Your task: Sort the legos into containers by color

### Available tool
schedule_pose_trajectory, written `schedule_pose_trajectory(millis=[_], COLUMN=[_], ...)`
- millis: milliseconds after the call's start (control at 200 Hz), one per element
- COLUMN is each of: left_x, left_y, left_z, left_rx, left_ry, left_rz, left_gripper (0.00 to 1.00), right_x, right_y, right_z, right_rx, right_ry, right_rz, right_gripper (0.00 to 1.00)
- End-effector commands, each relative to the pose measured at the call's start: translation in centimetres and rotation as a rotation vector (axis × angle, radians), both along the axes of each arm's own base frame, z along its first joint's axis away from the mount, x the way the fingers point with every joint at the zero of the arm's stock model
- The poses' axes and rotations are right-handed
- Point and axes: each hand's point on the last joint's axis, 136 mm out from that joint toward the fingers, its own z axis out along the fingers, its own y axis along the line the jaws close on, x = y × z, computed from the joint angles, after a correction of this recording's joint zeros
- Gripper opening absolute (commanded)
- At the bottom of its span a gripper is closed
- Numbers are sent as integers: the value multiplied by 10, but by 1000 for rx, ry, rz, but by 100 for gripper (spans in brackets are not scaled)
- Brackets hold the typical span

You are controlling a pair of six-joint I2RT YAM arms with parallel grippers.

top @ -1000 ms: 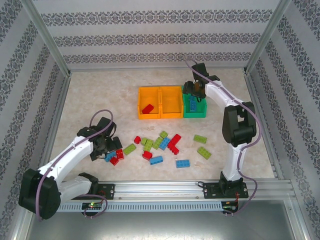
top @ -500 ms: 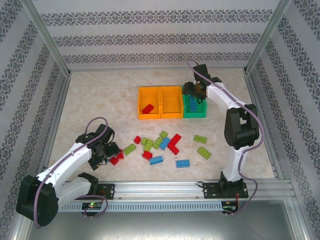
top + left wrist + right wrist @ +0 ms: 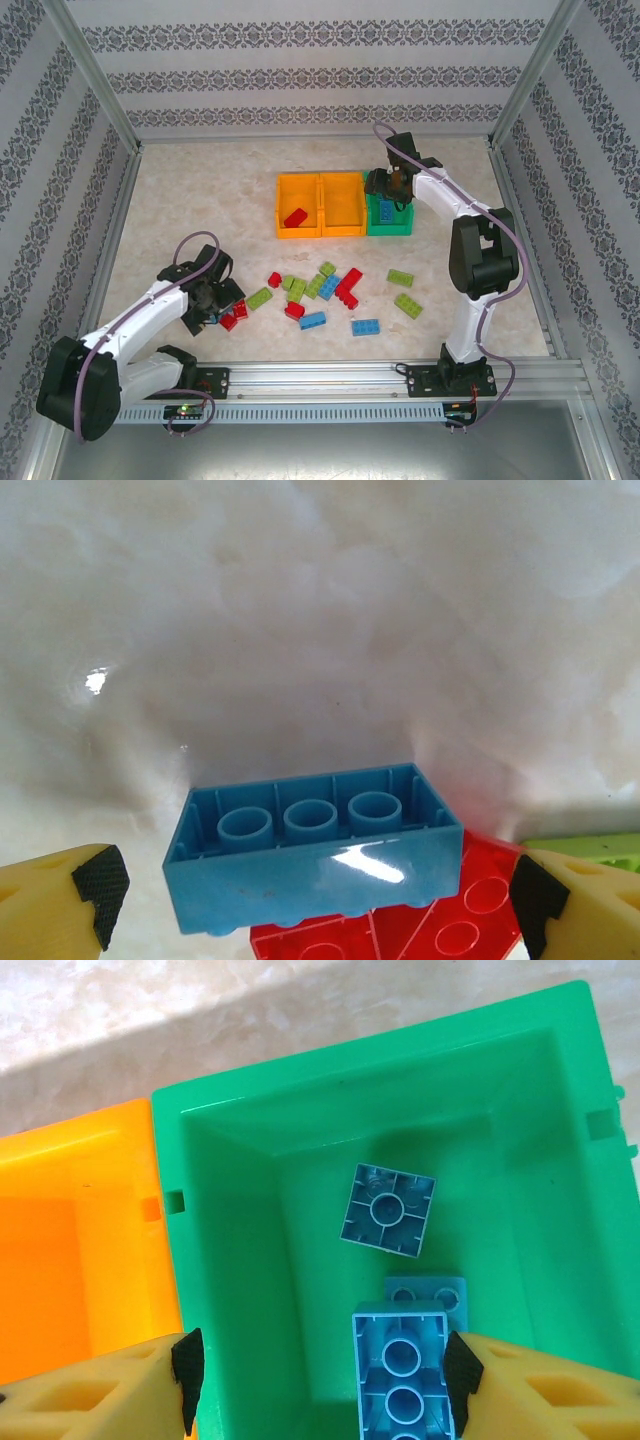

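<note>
While the left end effector (image 3: 318,895) hangs wide open just above the surface (image 3: 300,630), its fingers straddle an upturned blue brick (image 3: 315,855) lying against red bricks (image 3: 440,925) — nothing gripped. Over the green bin (image 3: 230,1260), the right end effector (image 3: 322,1370) stands partly open, with a long blue brick (image 3: 400,1380) lying in the bin below its pads. Two more blue pieces (image 3: 388,1210) lie on the bin floor. Loose legos (image 3: 320,285) are scattered mid-surface, and one red brick (image 3: 295,217) sits in the left orange bin (image 3: 298,179).

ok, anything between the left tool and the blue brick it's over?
Yes, a red brick on the right side. The blue brick sits between the open left tool's pads, with a bare gap only on the left. Red bricks lie against it, one close to a pad.
</note>
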Motion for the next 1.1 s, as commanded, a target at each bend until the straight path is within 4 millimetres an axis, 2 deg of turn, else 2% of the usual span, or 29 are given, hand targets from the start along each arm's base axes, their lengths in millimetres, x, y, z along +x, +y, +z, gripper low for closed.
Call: schedule_pose_trajectory(millis=[0, 340, 535, 739, 1094], left_x=[6, -6, -3, 7, 2], left_y=[3, 13, 22, 13, 7], left_z=[-1, -8, -3, -2, -9], left_rx=[4, 10, 24, -18, -49], left_ry=[-19, -11, -56, -75, -47], left_rz=[25, 75, 116, 105, 76], left_gripper=[100, 95, 93, 87, 88], right_x=[-5, -7, -8, -10, -12], right_y=[6, 5, 4, 4, 3], right_z=[16, 14, 13, 10, 8], right_rx=[6, 1, 1, 2, 0], right_ry=[-32, -24, -21, -14, -6], right_rz=[19, 17, 14, 11, 10], right_gripper=[67, 68, 68, 69, 69])
